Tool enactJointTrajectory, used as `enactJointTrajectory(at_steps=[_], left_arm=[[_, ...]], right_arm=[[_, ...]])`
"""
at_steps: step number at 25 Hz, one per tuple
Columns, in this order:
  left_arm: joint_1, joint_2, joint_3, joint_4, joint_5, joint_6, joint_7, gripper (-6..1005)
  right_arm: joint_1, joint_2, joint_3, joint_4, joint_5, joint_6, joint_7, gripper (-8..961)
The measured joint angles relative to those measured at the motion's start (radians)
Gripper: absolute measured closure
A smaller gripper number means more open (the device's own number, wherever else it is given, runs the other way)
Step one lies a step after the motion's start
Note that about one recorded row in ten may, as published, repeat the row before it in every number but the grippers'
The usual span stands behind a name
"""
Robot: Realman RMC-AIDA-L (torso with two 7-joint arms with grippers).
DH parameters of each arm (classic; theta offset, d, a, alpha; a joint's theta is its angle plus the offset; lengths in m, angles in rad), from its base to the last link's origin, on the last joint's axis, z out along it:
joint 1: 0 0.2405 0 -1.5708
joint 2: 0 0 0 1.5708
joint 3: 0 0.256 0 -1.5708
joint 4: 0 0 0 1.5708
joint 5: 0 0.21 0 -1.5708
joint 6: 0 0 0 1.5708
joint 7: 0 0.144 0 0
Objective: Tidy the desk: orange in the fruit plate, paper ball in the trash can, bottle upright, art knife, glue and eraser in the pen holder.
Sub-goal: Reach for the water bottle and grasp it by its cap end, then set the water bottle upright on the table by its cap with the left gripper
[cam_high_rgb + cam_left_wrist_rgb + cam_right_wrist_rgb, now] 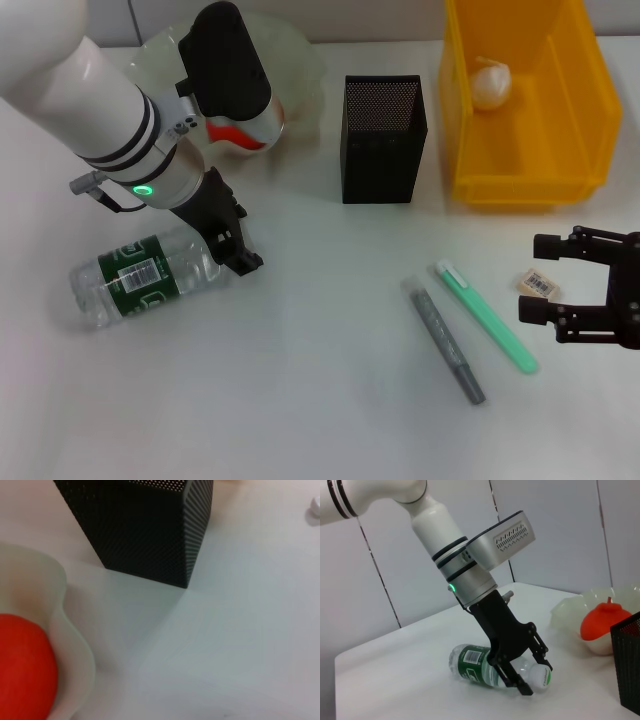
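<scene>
The bottle (140,280) lies on its side at the front left. My left gripper (243,243) is open, its fingers straddling the bottle's cap end, as the right wrist view (537,677) shows with the bottle (480,665). The orange (240,135) sits in the fruit plate (300,60), partly hidden by my left arm. The paper ball (491,83) lies in the trash can (470,150). The glue (485,315) and art knife (445,340) lie side by side in front of the pen holder (383,140). My right gripper (532,278) is open above the table.
The left wrist view shows the pen holder (150,530), the fruit plate's rim (75,630) and the orange (22,670). The pen holder stands between the plate and the trash can. Bare white table lies in the front middle.
</scene>
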Motion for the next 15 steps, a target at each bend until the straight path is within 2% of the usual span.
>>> enactJointTrajectory(at_steps=[1, 3, 12, 15], left_arm=[[-0.001, 0.000, 0.001, -0.001, 0.000, -0.002, 0.000, 204], [0.001, 0.000, 0.001, 0.001, -0.001, -0.018, 0.004, 419], [0.002, -0.001, 0.001, 0.009, 0.000, -0.027, -0.002, 555], [0.055, 0.002, -0.010, 0.094, -0.007, -0.019, -0.012, 554]], right_arm=[[0.002, 0.000, -0.001, 0.004, 0.000, 0.000, 0.000, 119], [0.007, -0.001, -0.001, 0.013, 0.000, 0.006, -0.003, 119], [0.017, -0.002, 0.006, 0.010, 0.006, 0.011, -0.005, 119], [0.024, -0.002, 0.006, 0.009, 0.007, 0.012, -0.003, 119]])
